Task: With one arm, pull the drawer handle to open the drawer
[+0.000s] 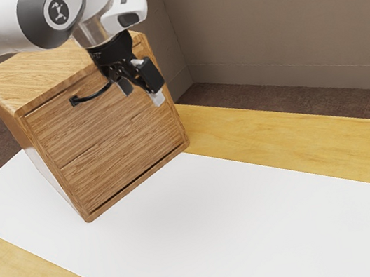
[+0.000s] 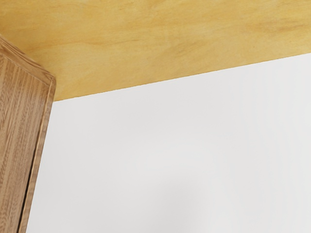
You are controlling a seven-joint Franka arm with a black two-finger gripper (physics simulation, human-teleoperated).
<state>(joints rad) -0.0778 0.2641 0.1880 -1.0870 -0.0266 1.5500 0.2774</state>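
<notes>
A wooden cabinet (image 1: pixel 121 160) stands on the white mat at the exterior view's left, with two drawer fronts. The upper drawer (image 1: pixel 90 122) sits flush with the cabinet face and carries a thin black handle (image 1: pixel 92 95). My black gripper (image 1: pixel 141 94) hangs in front of the upper drawer, at the handle's end toward the exterior view's right. Its fingers stand apart and open, one finger (image 1: pixel 124 86) right by the handle's end, the other, white-tipped, lower and farther right. In the wrist view a strip of the cabinet's front (image 2: pixel 19 145) shows beside the mat.
A white mat (image 1: pixel 228 224) covers the middle of the wooden table (image 1: pixel 313 138), with bare wood on both sides of it. A beige wall and dark floor lie beyond the table. In the wrist view, the mat (image 2: pixel 184 155) meets the bare wood (image 2: pixel 146 39).
</notes>
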